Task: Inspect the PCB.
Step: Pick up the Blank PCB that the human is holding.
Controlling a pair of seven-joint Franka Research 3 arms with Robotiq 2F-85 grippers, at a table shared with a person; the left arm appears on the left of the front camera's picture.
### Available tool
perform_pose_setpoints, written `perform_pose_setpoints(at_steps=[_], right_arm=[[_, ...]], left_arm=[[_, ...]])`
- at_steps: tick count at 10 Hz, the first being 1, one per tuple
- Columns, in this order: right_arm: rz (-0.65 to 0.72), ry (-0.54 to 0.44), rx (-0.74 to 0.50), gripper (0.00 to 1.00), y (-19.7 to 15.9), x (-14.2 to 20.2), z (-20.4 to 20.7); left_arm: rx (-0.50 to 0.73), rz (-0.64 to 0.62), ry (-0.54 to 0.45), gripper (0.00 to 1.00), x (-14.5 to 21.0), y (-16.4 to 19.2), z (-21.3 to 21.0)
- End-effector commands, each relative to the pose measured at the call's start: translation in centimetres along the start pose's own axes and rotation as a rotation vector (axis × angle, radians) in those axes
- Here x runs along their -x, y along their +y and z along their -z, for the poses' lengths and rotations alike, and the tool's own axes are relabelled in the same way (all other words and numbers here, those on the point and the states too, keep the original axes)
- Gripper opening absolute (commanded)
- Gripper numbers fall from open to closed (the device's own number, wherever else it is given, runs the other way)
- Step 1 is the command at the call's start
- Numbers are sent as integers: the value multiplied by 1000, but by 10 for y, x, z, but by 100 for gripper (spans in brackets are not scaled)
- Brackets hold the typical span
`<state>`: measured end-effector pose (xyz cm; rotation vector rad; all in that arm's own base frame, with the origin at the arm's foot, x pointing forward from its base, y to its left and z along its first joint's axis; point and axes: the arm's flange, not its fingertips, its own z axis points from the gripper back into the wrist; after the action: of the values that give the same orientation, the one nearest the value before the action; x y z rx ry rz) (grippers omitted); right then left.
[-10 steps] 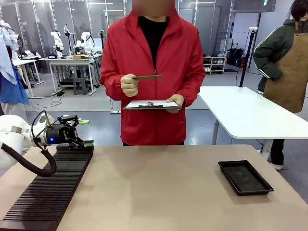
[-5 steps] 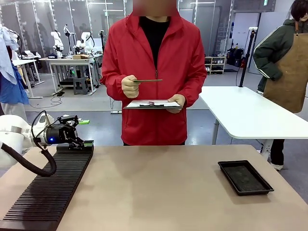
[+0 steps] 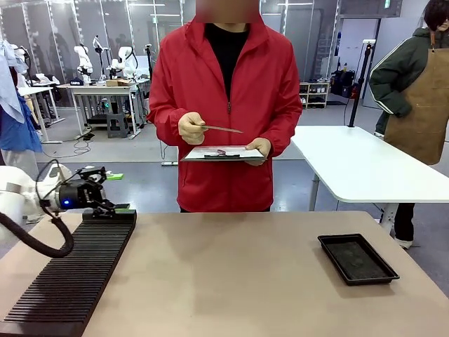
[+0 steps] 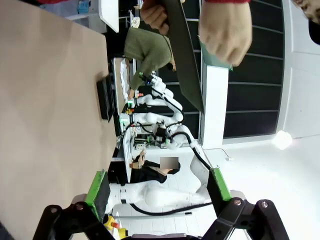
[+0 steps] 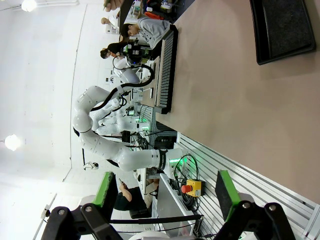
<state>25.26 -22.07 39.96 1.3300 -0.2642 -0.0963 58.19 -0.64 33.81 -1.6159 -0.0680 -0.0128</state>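
A person in a red jacket stands across the table and holds the PCB (image 3: 223,129) in one hand, seen nearly edge-on with its far end tipped down. It hangs just above a clipboard (image 3: 223,153) held flat in the person's other hand. In the left wrist view the PCB (image 4: 214,56) peeks out green under the person's hand (image 4: 225,30). My left gripper (image 3: 116,192) hovers open and empty over the far end of the slotted rack, its green pads (image 4: 97,187) wide apart. My right gripper (image 5: 164,192) is open too, with nothing between its fingers.
A long black slotted rack (image 3: 74,274) lies along the table's left side. At the right sits a shallow black tray (image 3: 358,258), which the right wrist view shows as well (image 5: 282,27). A second person in an apron (image 3: 421,105) stands by a white table behind.
The person has tilted the PCB from level to sloping down toward the clipboard. My left gripper has drawn back slightly to the left.
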Motion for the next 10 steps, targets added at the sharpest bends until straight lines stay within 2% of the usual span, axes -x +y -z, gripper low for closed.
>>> perform_pose_setpoints(at_steps=[1,5,10], right_arm=[[3,-7,-4,100,2,0,-1],[3,-7,-4,100,2,0,-1],[3,-7,-4,100,2,0,-1]], left_arm=[[-23,-8,29,100,62,-28,-36],[-62,88,23,100,154,-61,-98],[-108,143,-100,100,245,-76,-176]])
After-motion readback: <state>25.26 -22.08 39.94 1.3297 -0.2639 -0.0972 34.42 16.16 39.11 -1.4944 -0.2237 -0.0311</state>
